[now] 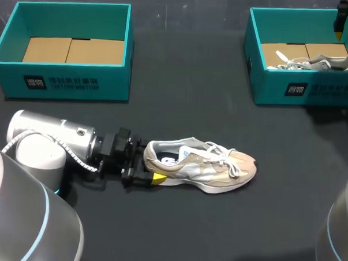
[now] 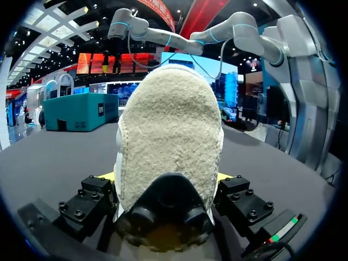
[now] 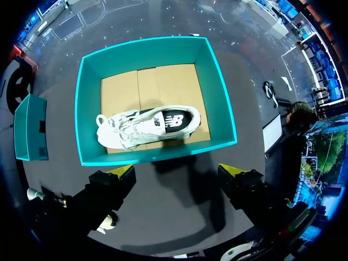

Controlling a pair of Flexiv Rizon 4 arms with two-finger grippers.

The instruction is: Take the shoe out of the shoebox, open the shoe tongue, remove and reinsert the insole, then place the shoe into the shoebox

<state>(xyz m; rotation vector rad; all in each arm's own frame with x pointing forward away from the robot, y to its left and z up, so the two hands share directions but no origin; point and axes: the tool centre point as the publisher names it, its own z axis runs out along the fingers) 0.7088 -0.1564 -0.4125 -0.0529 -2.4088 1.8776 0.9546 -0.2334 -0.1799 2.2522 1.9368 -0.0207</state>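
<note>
On the dark desk (image 1: 175, 234) we see a beige shoe (image 1: 201, 166) lying on its sole just below the middle, heel toward 9 o'clock and toe toward 3 o'clock, laces loose over the tongue. Our left arm lies low along the desk from 8 o'clock. Its left tool (image 1: 151, 167) is closed on the heel of the beige shoe, with one yellow tip showing against the near side of the sole. In the left wrist view the heel (image 2: 171, 147) fills the space between the fingers, and both press against it from either side.

The left box (image 1: 66, 82) stands at 10 o'clock, teal, with only its cardboard floor showing. The right box (image 1: 303, 90) stands at 2 o'clock and holds a white shoe (image 1: 315, 61) lying on its sole. The right tool (image 1: 340, 19) hangs above that box's far corner. In the right wrist view its fingers stand wide apart and hold nothing (image 3: 176, 171), and the right box (image 3: 157, 155) with the white shoe (image 3: 147, 124) lies ahead of them.
</note>
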